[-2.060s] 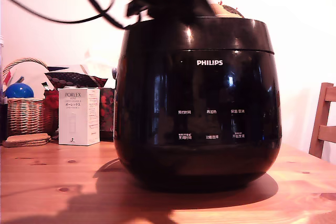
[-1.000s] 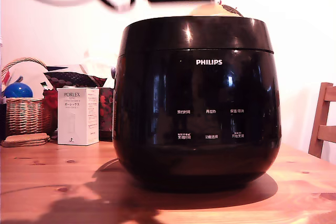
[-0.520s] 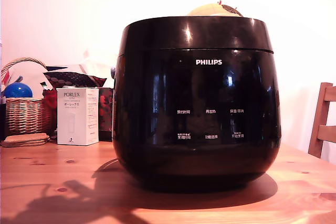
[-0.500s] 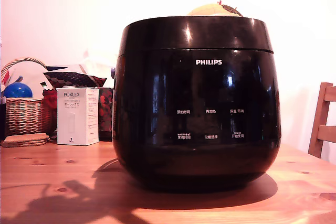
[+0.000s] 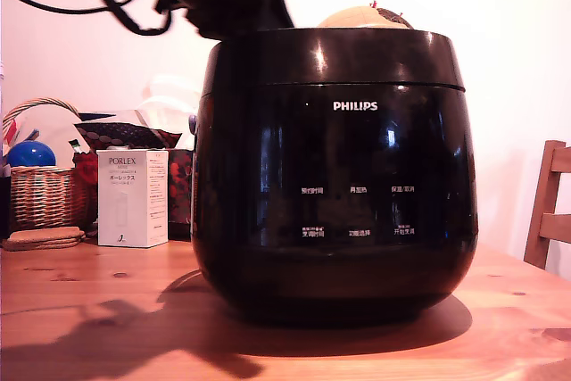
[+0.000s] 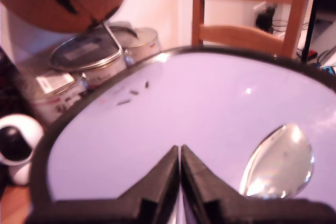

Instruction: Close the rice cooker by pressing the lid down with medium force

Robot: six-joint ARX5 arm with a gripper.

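Claw [image 6: 180, 153], jaws together, just above the lid [image 6: 210, 108].

A white PORLEX box [image 5: 134, 198] stands on the wooden surface [image 5: 89, 310] beside a wicker basket [image 5: 40, 195] holding a blue ball [image 5: 31, 153]; a wooden chair [image 5: 549, 207] stands at the exterior view's right.

The hand [image 6: 180, 153] has dropped back down onto the lid [image 6: 210, 108].

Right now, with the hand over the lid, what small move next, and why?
Probably ease the hand straight down onto the lid and press: its fingers are shut over the glossy top, and the lid lies down on the rice cooker, latch unconfirmed.
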